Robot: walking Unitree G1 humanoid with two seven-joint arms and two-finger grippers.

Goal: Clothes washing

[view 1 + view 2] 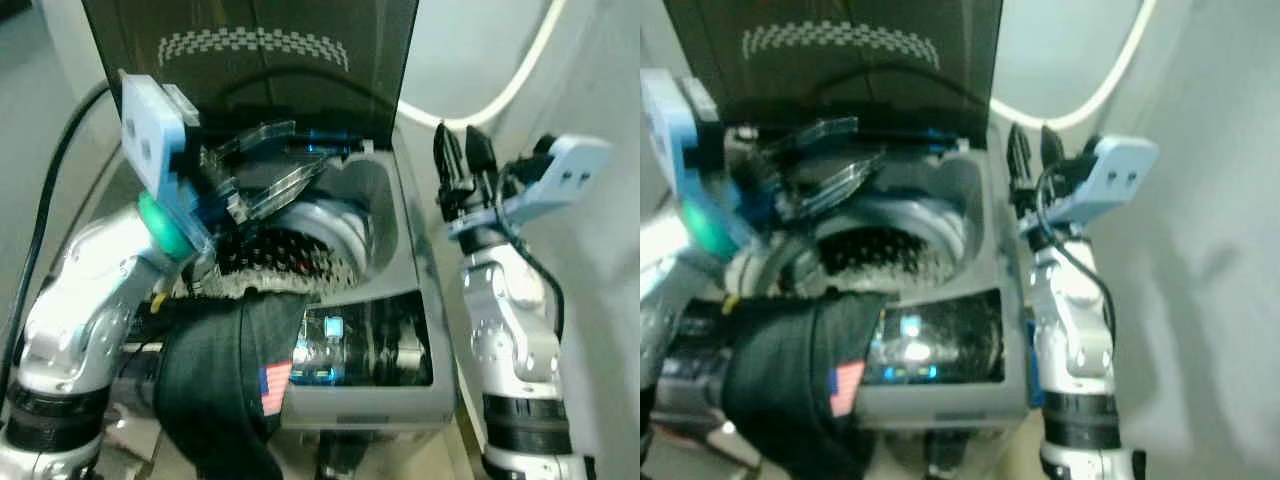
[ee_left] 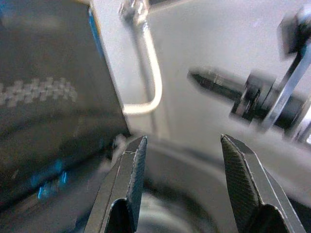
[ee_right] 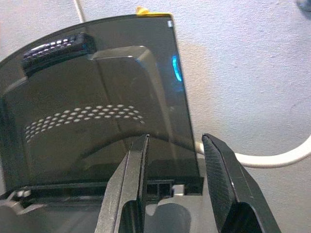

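Black garment (image 1: 225,385) draped over washer (image 1: 400,385) near-left rim, long axis hanging down the front, just below and nearer the spread, empty left hand (image 1: 262,172) over the drum (image 1: 320,235); right hand (image 1: 458,165) spread, empty, right of washer.

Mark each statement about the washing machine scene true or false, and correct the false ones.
1. The washer lid stands open. True.
2. The black garment lies fully inside the drum. False: it hangs over the front edge, by the control panel.
3. The left gripper is open and holds nothing. True.
4. The right gripper clamps the white hose. False: it is raised beside the washer, apart from the hose.
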